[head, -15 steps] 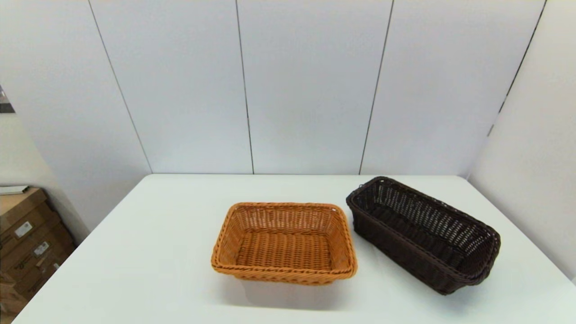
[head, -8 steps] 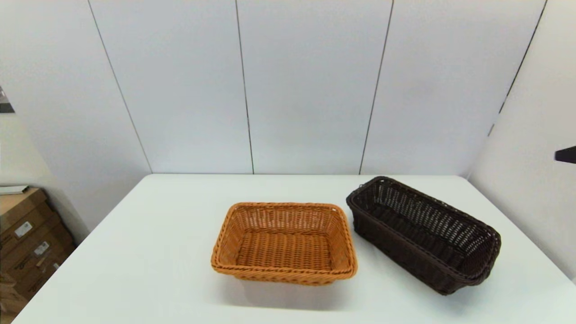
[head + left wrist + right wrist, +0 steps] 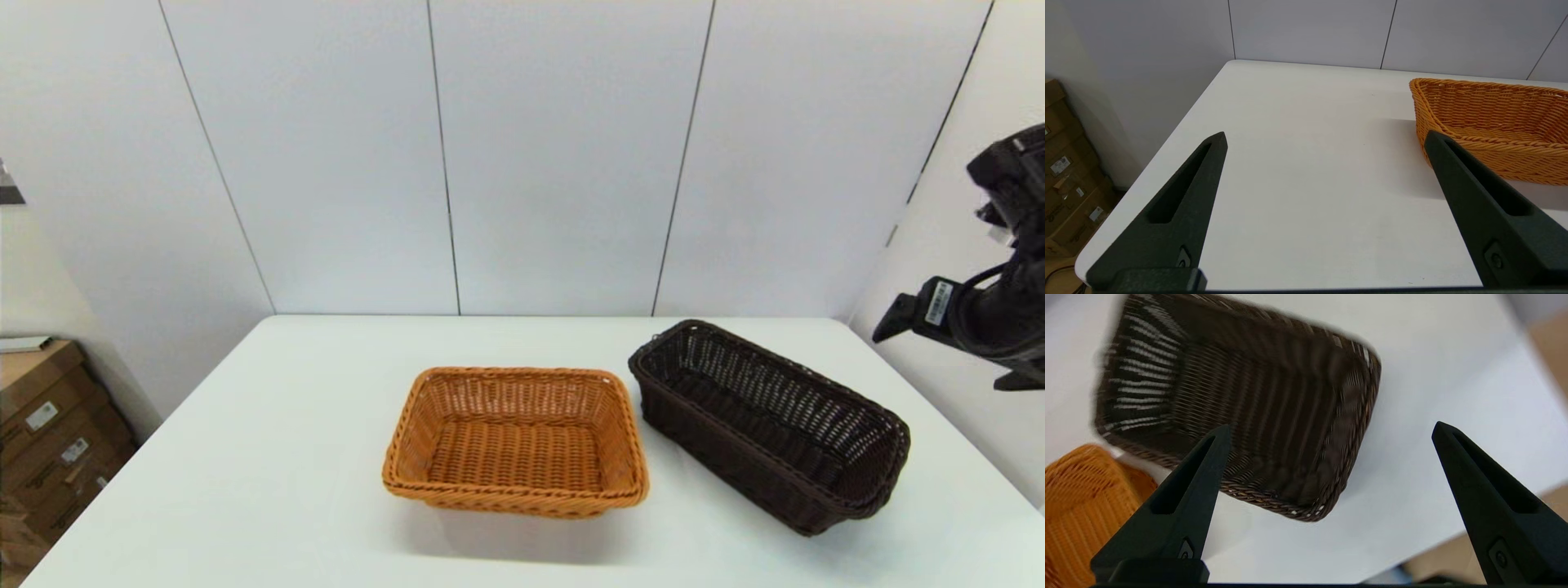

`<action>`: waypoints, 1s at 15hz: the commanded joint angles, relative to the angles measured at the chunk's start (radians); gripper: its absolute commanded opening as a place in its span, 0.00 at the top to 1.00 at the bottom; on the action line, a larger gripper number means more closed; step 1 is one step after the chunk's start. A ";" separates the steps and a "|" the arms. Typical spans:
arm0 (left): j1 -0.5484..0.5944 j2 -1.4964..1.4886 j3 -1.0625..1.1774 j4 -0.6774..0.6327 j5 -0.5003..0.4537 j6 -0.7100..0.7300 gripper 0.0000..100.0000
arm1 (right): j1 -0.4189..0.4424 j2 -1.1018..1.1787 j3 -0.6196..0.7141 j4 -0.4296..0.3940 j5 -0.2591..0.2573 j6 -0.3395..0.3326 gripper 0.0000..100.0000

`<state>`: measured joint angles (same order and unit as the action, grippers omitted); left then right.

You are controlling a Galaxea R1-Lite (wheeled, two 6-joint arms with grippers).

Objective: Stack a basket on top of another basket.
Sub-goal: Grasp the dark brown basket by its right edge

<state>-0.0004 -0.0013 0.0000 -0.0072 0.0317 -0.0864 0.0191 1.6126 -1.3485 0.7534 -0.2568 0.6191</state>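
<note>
Right end effector (image 3: 1331, 428) is hanging high over the right end of the bench (image 3: 286, 457), fingers spread wide, gripping nothing, looking down on the dark brown basket (image 3: 1241, 412). Left end effector (image 3: 1327, 139) is hovering well above table height by the bench's left near edge, fingers also wide apart, empty, idle.

Dark brown basket (image 3: 767, 425) is sitting upright on the right side of the bench, angled, its near-left corner just beside the orange-tan basket (image 3: 514, 441) but apart from it as far as can be told. Orange-tan basket is sitting upright near bench centre, empty.

Handling guess: the dark basket is looking light and fairly stiff; open weave may flex a little. The braided rim is offering a rough, non-slippery hold. Best bet is pinching one long wall at mid-length over the rim so it is not tipping when lifted.
</note>
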 commanded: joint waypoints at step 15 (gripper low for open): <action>0.000 0.000 0.000 0.000 0.001 -0.001 0.00 | -0.148 0.290 0.246 -0.094 0.364 0.139 0.00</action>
<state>0.0000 -0.0013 0.0000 -0.0072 0.0313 -0.0860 -0.1145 1.8472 -1.1194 0.6826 0.0779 0.7532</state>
